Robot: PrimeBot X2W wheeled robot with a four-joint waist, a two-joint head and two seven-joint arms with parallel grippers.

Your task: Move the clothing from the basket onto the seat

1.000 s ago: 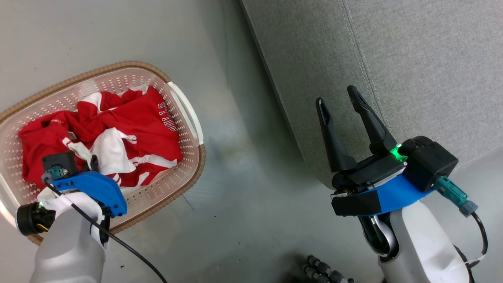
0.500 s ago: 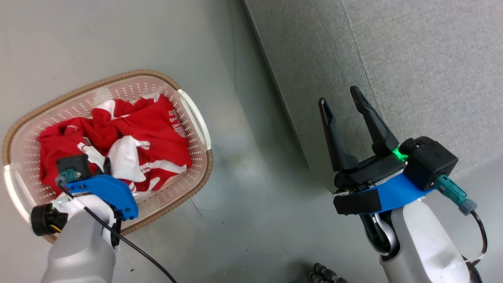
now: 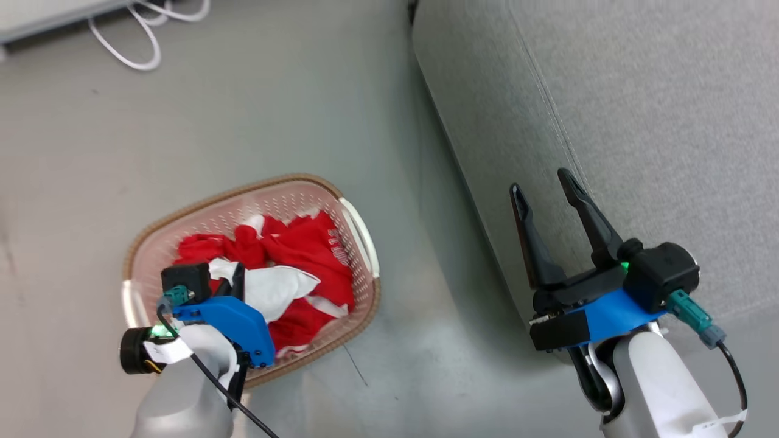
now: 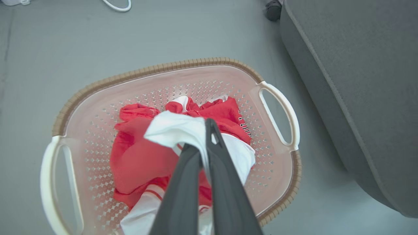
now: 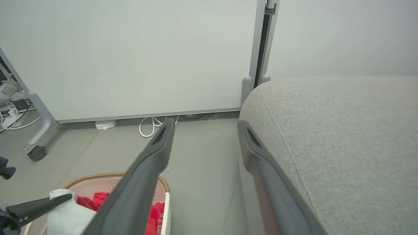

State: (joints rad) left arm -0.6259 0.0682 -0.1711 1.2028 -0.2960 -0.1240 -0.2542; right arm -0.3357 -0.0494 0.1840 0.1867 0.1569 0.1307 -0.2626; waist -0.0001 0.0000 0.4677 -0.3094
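Left wrist view: I have my left gripper (image 4: 200,137) clenched on a white fold of the clothing (image 4: 140,156) in the basket (image 4: 156,70). My right gripper (image 3: 540,180) hangs spread wide by the seat (image 3: 657,121).

White lettering runs along the edge of the crumpled red thin-fabric sports garment (image 4: 225,112); folded and partly hidden, it cannot be read.
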